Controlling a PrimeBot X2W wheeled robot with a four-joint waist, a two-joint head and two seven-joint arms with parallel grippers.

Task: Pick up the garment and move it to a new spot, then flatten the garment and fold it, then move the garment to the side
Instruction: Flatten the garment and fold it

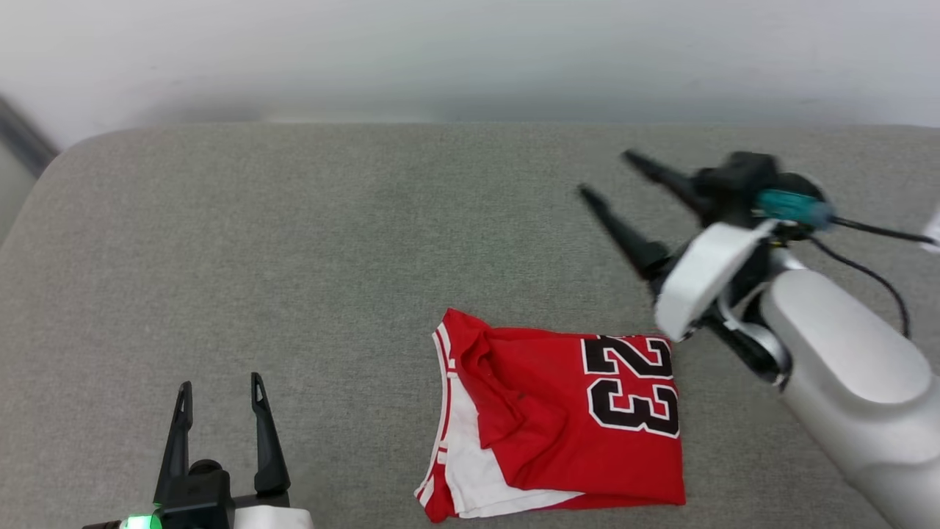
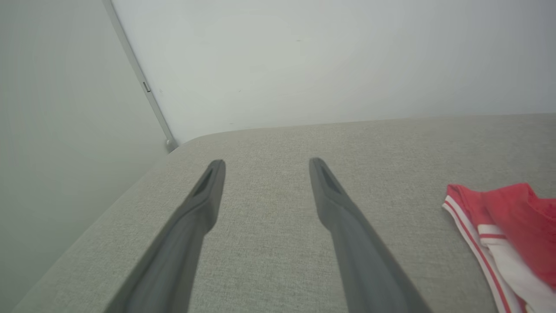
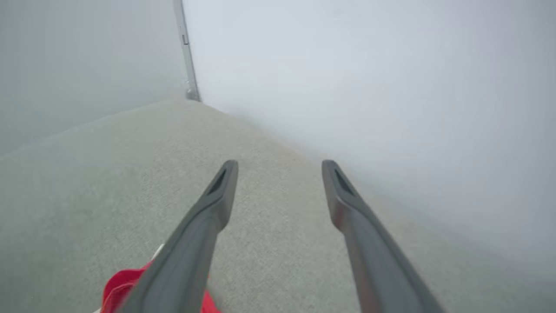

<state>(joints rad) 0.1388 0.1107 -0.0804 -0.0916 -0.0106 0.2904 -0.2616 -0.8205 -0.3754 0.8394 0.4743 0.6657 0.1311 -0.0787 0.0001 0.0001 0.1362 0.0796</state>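
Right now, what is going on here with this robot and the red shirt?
A bright red soft-fabric basketball jersey with red-and-white striped trim lies folded into a rough rectangle on the grey fabric-covered surface, and neither gripper touches it. The left gripper rests open and empty at the lower left. The right gripper hovers open above the surface, past the shirt's far right corner. The folding looks done; moving the shirt aside seems to remain.
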